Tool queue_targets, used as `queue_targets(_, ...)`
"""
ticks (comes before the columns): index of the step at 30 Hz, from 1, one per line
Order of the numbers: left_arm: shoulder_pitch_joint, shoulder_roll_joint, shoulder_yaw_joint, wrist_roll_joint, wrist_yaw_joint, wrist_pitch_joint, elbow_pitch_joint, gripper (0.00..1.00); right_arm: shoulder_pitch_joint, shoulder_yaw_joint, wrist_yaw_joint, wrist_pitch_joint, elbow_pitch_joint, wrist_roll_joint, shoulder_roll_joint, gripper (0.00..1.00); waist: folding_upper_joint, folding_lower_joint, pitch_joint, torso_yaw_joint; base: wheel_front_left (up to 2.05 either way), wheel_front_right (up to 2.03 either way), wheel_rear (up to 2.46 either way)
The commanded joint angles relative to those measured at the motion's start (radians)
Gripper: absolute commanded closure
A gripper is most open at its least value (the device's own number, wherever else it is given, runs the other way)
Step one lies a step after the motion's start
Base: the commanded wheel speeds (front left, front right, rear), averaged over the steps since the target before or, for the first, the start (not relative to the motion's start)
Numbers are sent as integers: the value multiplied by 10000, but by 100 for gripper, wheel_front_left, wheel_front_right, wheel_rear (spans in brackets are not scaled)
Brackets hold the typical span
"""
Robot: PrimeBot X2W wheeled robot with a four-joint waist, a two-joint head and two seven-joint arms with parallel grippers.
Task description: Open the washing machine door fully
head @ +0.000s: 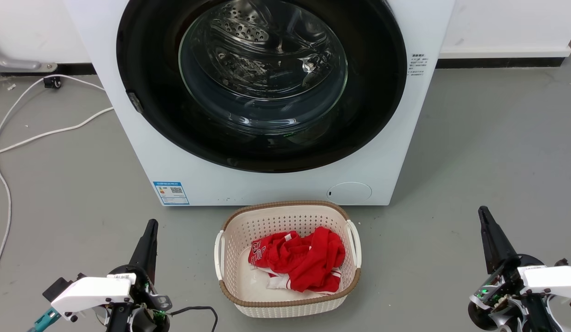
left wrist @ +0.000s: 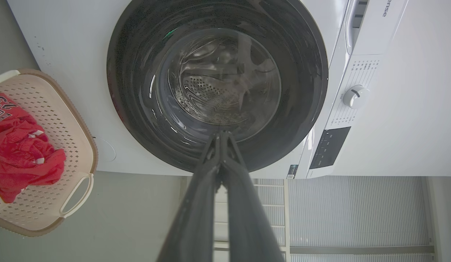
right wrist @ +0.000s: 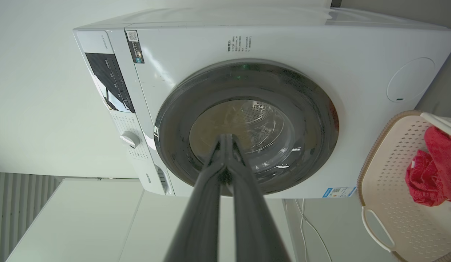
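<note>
Grey floor (head: 474, 138) carries the washing machine (head: 276, 189), its washing machine door (head: 147, 60) closed flush on its front. Before the machine, left gripper (head: 150, 228) and right gripper (head: 484, 214) hover clear of it, fingers pressed together, empty.

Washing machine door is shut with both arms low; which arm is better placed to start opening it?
Probably the left. The washing machine door has a small grey catch on its left edge, nearer the left gripper; the right gripper is farther. Both are shut.
</note>
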Motion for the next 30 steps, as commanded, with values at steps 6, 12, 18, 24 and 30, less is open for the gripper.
queue_targets(6,0,-10,9,9,2,2,9,0,2,-17,0,9,9,-13,14,0,0,0,0,0,0,0,0)
queue_targets(12,11,-31,-213,-44,0,-213,-106,0,118,79,2,-207,-134,22,33,0,0,0,6,-7,0,0,0)
queue_targets(18,-13,-35,-406,173,-1,-533,-453,0,220,204,2,-521,-470,-283,43,0,0,0,12,-20,0,0,0)
queue_targets(24,-19,-40,-428,901,-3,-802,-862,0,299,205,2,-789,-869,-1388,52,0,0,0,14,-41,0,0,0)
queue_targets(30,-9,-45,-338,2055,-5,-1053,-1276,0,388,271,2,-1036,-1289,-3070,62,0,0,0,17,-62,0,0,0)
